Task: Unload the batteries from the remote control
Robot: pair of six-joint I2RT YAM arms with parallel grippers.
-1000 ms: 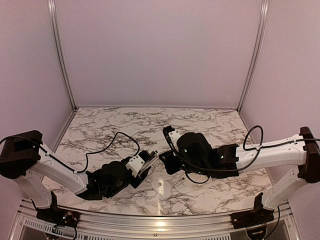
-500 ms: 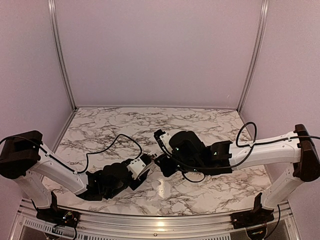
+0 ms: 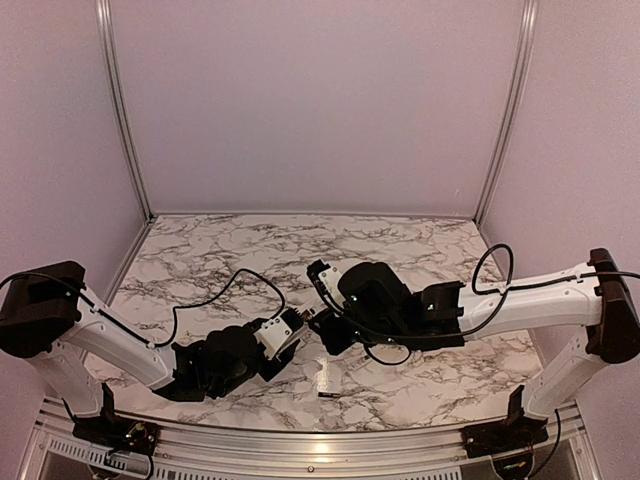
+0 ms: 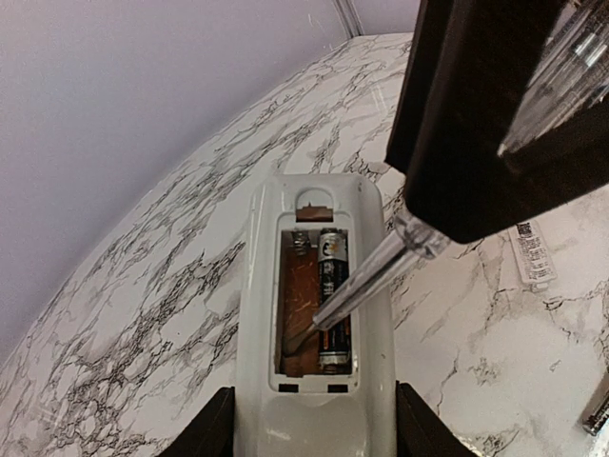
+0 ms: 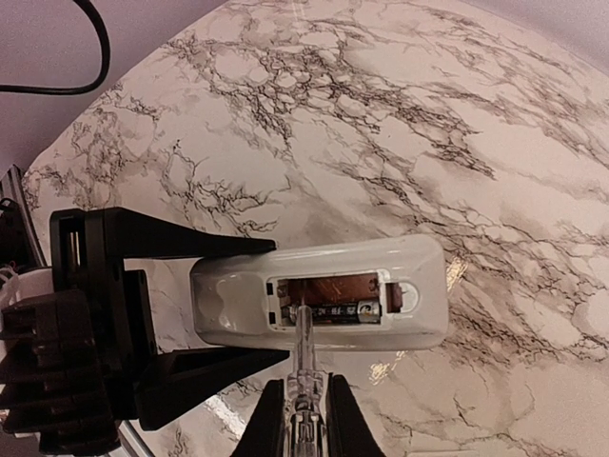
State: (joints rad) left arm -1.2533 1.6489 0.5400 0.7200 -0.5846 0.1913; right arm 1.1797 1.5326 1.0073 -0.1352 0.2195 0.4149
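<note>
Remote (image 4: 255, 314) sits off the desk (image 3: 250, 250), near its front middle, its near end pinched between the two black fingers of the left tool (image 3: 290, 328), which is closed on its sides. In the left wrist view the remote points away from the camera with its back face up and its compartment uncovered. The left slot is bare, showing a brown floor and a spring at the far end. The right slot holds one dark battery (image 4: 333, 286) lying lengthwise. A clear rod (image 4: 371, 276) slants down from the upper right, crosses over the battery, and puts its tip into the bare slot near the battery's near half. The right tool (image 5: 304, 419) is clenched on that rod, its fingers tight on the shaft. In the right wrist view the rod runs straight up to the compartment's left part, beside the battery. To the right of the remote, a white strip (image 4: 531, 252) with a printed label lies flat on the desk. Nearer the front edge a loose battery (image 3: 325, 382) lies on the marble, apart from the strip and from both tools.
</note>
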